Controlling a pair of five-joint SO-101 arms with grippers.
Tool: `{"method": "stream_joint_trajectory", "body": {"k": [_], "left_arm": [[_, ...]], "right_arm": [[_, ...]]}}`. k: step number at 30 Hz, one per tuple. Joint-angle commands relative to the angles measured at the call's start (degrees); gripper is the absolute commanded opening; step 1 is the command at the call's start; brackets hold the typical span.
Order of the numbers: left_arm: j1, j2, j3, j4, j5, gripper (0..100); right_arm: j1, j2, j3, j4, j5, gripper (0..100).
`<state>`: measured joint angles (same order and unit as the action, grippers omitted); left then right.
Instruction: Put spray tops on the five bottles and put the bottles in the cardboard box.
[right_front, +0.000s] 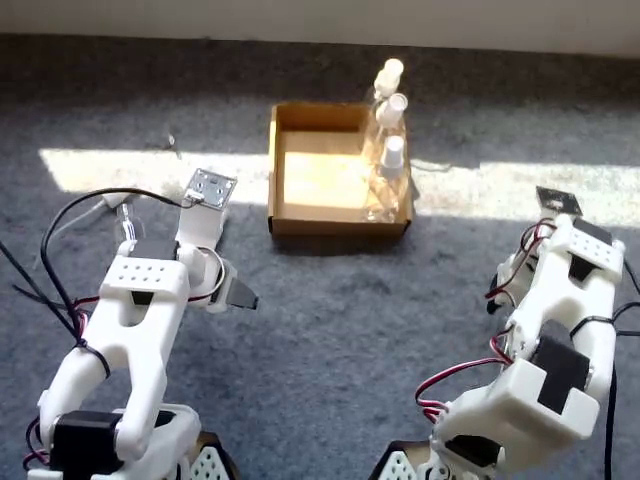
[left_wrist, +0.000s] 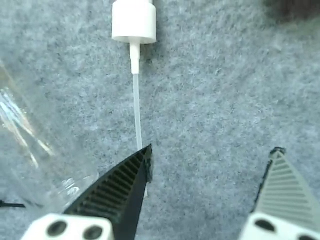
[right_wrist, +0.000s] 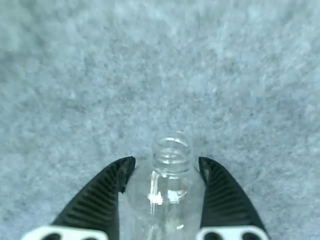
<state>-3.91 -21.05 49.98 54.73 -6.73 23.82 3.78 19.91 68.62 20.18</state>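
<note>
Bottle (right_wrist: 171, 182) between right fingers (right_wrist: 102, 195); 3 capped bottles (right_front: 392, 152) in cardboard box (right_front: 335, 228)

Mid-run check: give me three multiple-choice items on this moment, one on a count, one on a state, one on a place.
1. How many topped bottles stand in the cardboard box?
A. One
B. Three
C. Five

2. In what state is the bottle held in the right tool?
A. Neck bare, no top on
B. Top fitted
C. Crushed flat

3. Where is the loose spray top?
A. In the cardboard box
B. On the bottle in the right tool
C. On the carpet ahead of the left tool

Answers: 1 B, three white tops show along one side of the box; 2 A, the threaded neck is uncovered; 3 C, the top and its tube lie flat on the carpet beyond the open fingers.
</note>
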Motion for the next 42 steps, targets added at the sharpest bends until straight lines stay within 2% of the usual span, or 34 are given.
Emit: {"method": "stream_joint_trajectory", "body": {"k": [1,6,10,12,18,21,24,28,36,42], "left_arm": [[-4.70,-2.15,-6.81,0.35,0.53,33],[-11.91,0.66,-25.36,10.55,0.53,33],[-9.98,10.95,-43.56,19.52,0.09,33],[-7.69,18.59,-52.26,23.12,-2.55,33],[-2.95,41.10,-75.21,31.65,-9.93,22],[-1.01,51.03,-83.12,34.90,-11.96,20],[-0.13,59.47,-89.19,35.52,-12.92,20],[0.04,67.12,-94.02,36.84,-12.84,20],[-1.54,72.84,-94.81,37.19,-12.75,20],[-1.80,73.98,-94.81,37.36,-12.92,8]], "right_arm": [[-7.25,-9.71,-8.75,4.88,-3.08,6.7],[-18.86,-25.89,-12.18,9.10,-4.48,6.3],[-28.35,-34.95,-5.67,7.87,-4.48,1.5],[-33.01,-38.20,-0.31,6.02,-4.48,0.3],[-42.24,-50.42,23.08,-10.07,-3.96,0.5],[-45.32,-56.66,34.24,-18.42,-0.18,0.5],[-49.01,-60.97,43.12,-23.16,1.58,0.5],[-50.77,-64.22,50.68,-23.69,1.58,0.5],[-50.95,-65.10,52.18,-23.78,1.58,0.5],[-50.95,-65.19,52.09,-23.78,1.23,0.5]]}}
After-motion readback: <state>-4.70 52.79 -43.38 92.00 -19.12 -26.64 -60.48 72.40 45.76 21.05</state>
